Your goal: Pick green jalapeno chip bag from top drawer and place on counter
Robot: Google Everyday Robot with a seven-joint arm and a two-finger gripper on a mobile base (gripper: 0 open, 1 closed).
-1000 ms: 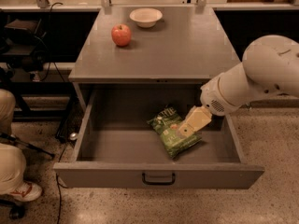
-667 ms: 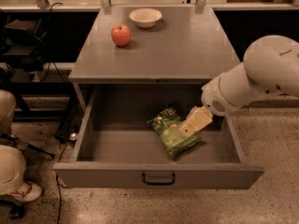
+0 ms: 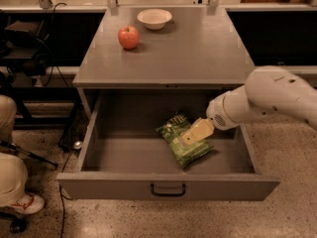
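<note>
Counter [image 3: 198, 53] spreads behind and above the gripper [image 3: 187, 138], well apart from it. Below it the top drawer [image 3: 168, 185] stands open, with the gripper down inside its right half. A white arm [image 3: 277, 95] reaches in from the right. Under the gripper the green chip bag [image 3: 190, 153] lies on the drawer floor; whether the gripper is wide or narrow cannot be told, but it is not holding the bag. Far behind, to the left, sit a bowl [image 3: 154, 18] and an apple [image 3: 129, 36].

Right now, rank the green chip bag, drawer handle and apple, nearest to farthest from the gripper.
The gripper sits inside the top drawer.
1. green jalapeno chip bag, directly beneath it.
2. drawer handle, front centre.
3. red apple, on the counter, back left.
</note>
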